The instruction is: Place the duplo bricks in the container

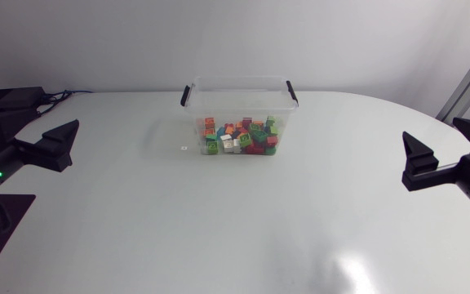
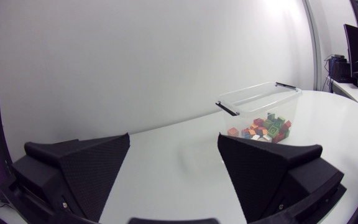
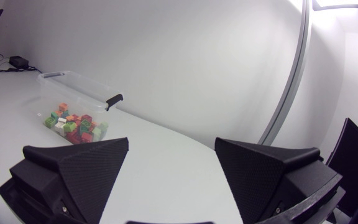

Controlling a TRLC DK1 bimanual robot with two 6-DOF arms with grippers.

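The bricks, light, hard, slick plastic best pinched across flat sides, lie in the clear container near the table's far edge; the left gripper and right gripper sit spread, empty, at its side edges.

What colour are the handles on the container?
The handles are black, clearest in the head view.
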